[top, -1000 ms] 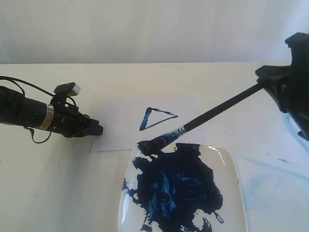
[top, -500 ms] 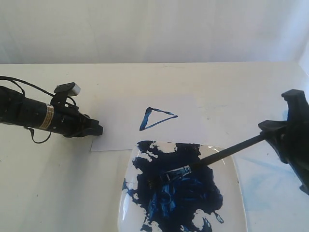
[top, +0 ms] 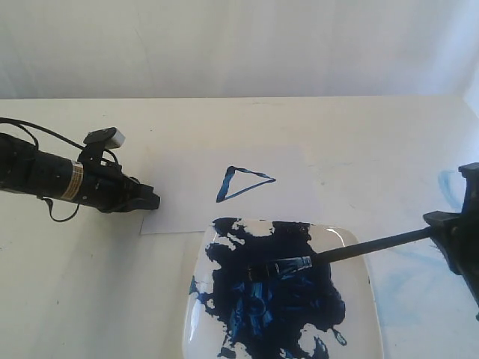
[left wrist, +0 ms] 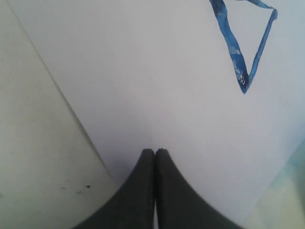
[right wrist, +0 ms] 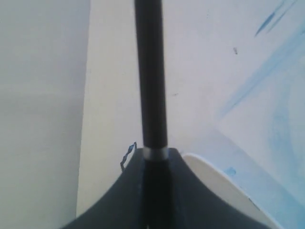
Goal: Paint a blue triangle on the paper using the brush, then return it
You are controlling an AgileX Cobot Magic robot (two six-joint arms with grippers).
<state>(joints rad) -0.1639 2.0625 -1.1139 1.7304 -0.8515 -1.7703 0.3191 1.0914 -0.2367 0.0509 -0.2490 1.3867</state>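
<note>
Since half a second ago the right gripper (top: 446, 227) has sunk lower and drawn back toward the right edge, so the brush (top: 367, 247) lies flatter, its bristles in the dark-blue paint smear (top: 277, 292) on the plate (top: 367, 278). In the exterior view we see the left gripper (top: 152, 200) unmoved at the left edge of the paper (top: 187, 179). The blue triangle (top: 243, 183) sits mid-sheet, just beyond the plate.

In the left wrist view, the left gripper (left wrist: 155, 151) has its fingers pressed tight together with nothing between them, tips over the paper (left wrist: 143, 71). The triangle (left wrist: 230, 43) lies well apart from them.

In the right wrist view, we find the right gripper (right wrist: 155, 157) clamped around the brush (right wrist: 150, 71) handle above the table (right wrist: 109, 71), with pale-blue stains (right wrist: 281, 95) off to one side.
</note>
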